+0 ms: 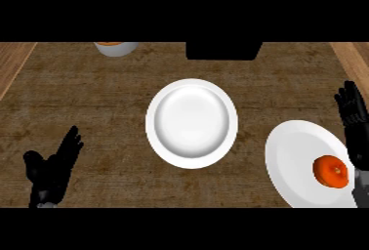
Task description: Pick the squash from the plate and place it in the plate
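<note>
Right hand [353,110]: fingers straight, holding nothing, along the right rim of the near white round plate [296,161], where the round orange squash [331,171] lies just beside the wrist. Left hand [52,168] rests open at lower left. A second white round plate [192,123] sits mid-counter, with a white bowl [115,49] and a black box [223,50] at the far edge.

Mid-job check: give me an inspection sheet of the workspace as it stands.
Surface: brown counter, wooden strips along both sides.
Job's things: squash on the right plate; centre plate holds nothing.
Clutter: white bowl with orange contents and a black object, both at the far edge.
Hands: left hand open, lower left; right hand open beside the right plate, holding nothing.
Cables: nothing seen.
Surroundings: nothing seen.
</note>
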Controlling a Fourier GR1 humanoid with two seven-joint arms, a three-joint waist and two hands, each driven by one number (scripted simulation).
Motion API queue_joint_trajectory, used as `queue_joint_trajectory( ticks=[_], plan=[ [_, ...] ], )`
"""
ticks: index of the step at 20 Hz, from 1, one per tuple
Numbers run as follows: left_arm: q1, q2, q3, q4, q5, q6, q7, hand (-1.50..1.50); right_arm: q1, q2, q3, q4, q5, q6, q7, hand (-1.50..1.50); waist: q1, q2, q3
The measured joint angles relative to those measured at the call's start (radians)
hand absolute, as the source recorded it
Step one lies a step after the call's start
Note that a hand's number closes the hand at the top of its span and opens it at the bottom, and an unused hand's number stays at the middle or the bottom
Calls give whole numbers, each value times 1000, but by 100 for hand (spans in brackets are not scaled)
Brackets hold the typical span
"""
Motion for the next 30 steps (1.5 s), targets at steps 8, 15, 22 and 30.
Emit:
queue_joint_trajectory(
  ticks=[8,15,22,30],
  plan=[
    [-178,69,22,-101,-48,-62,-76,0,-72,-85,249,-112,139,253,-56,150,9,-20,3],
    [-273,112,65,-143,-39,-116,-78,0,109,-27,367,-55,302,150,-267,-150,-12,-7,12],
    [-326,96,91,-135,-53,-147,-50,0,226,-12,271,-64,193,195,-506,-150,-13,-4,12],
    [-339,93,112,-131,-64,-166,-33,0,258,-252,126,-247,252,213,-305,-150,-17,-7,9]
  ],
)
